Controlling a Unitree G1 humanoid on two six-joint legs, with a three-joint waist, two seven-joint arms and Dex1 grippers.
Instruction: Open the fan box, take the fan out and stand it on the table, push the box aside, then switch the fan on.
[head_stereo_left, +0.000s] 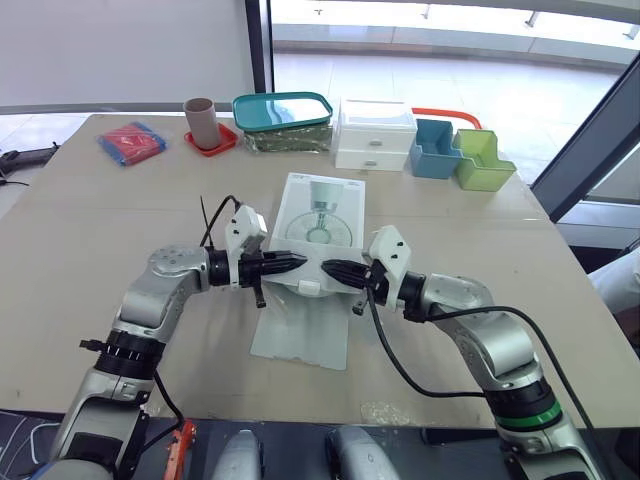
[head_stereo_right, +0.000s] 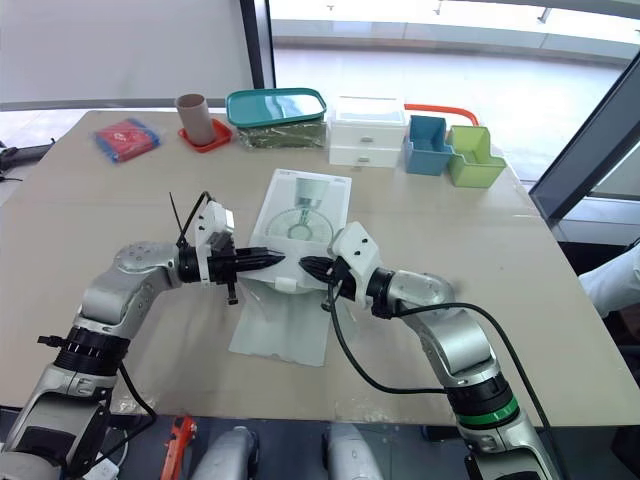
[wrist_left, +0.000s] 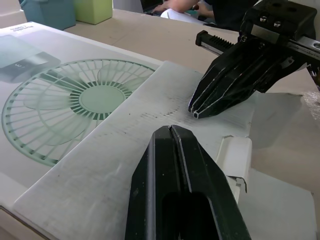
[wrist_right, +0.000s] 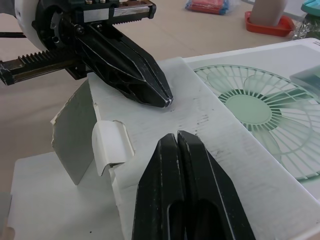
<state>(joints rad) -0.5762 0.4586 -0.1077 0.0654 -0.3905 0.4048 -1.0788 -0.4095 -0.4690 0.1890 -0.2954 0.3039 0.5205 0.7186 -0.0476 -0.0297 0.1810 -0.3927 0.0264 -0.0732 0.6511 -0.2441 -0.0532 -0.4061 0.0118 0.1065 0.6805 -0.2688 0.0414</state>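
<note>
Cardboard fan box (head_stereo_left: 318, 222) is lying on the table (head_stereo_left: 100, 220), and we are poising the left end effector (head_stereo_left: 299, 262) and right end effector (head_stereo_left: 328, 268), both pinched shut and empty, over its six-o'clock flap (wrist_left: 115, 160) for prying.

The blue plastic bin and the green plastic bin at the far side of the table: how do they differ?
Colour: the blue plastic bin is blue, the green plastic bin lime green. Place: the blue bin stands beside the white drawer unit; the green bin stands to its right, slightly nearer the robot. Both are open-topped and stand side by side.
</note>
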